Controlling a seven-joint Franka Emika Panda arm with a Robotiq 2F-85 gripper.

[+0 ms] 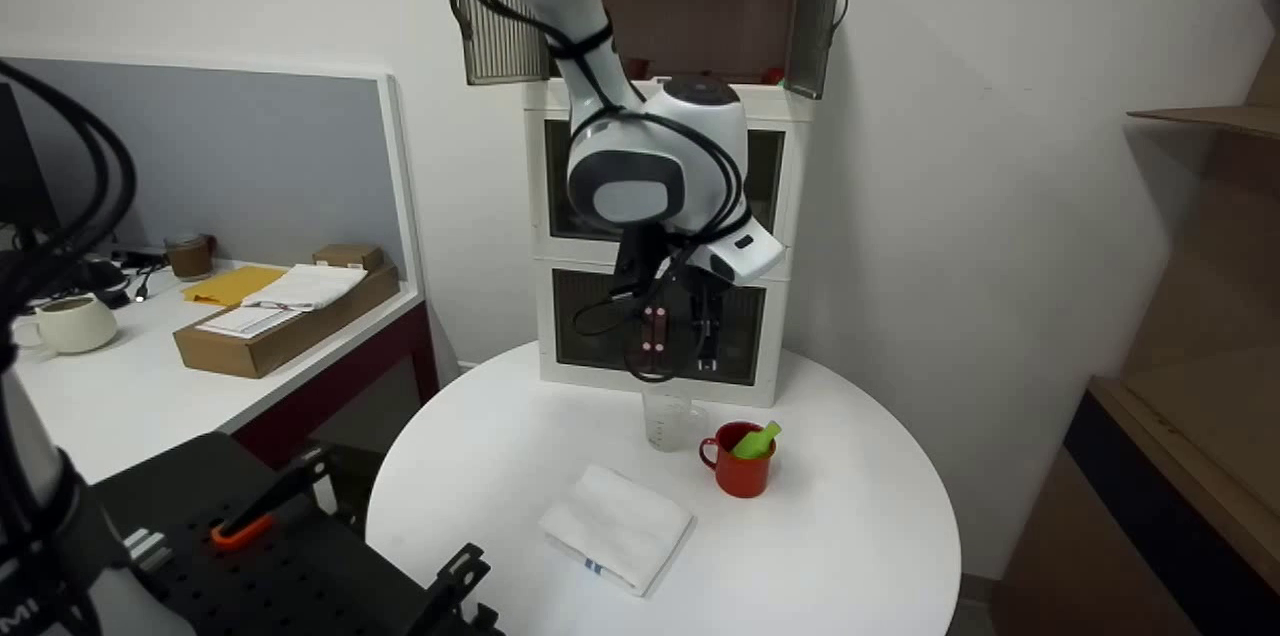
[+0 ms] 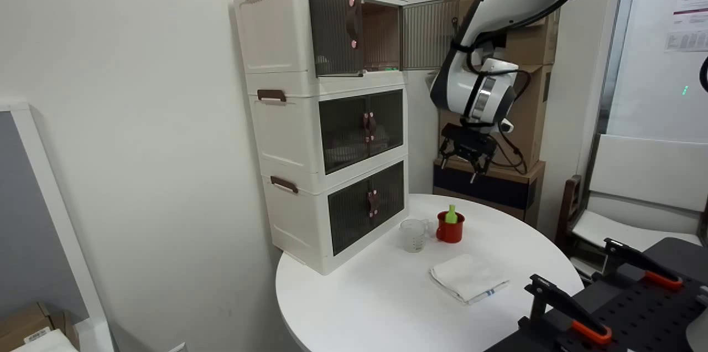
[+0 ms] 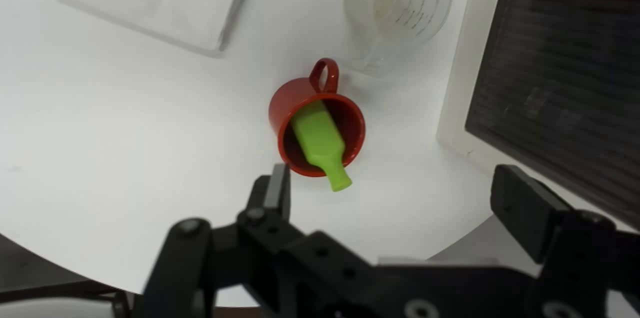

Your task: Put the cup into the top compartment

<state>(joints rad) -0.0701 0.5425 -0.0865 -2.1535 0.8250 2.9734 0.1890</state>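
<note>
In an exterior view, a black perforated plate (image 1: 300, 576) with clamps (image 1: 280, 494) stood nearest. Next, a folded white towel (image 1: 617, 528) with a blue mark lay on the round white table (image 1: 820, 556). Beyond it, the red mug (image 1: 742, 477) stood upright on the table, a green bottle-shaped piece (image 1: 756, 442) leaning past its rim. A translucent measuring cup (image 1: 663, 421) stood just beside the mug. The two-finger gripper (image 2: 458, 172) hung above the table, apart from the mug, jaws released and spread wide. Behind these stood the white three-tier cabinet (image 2: 337, 181); in both exterior views, the ribbed doors (image 1: 820, 6) of the top compartment (image 1: 705, 6) stood open.
</note>
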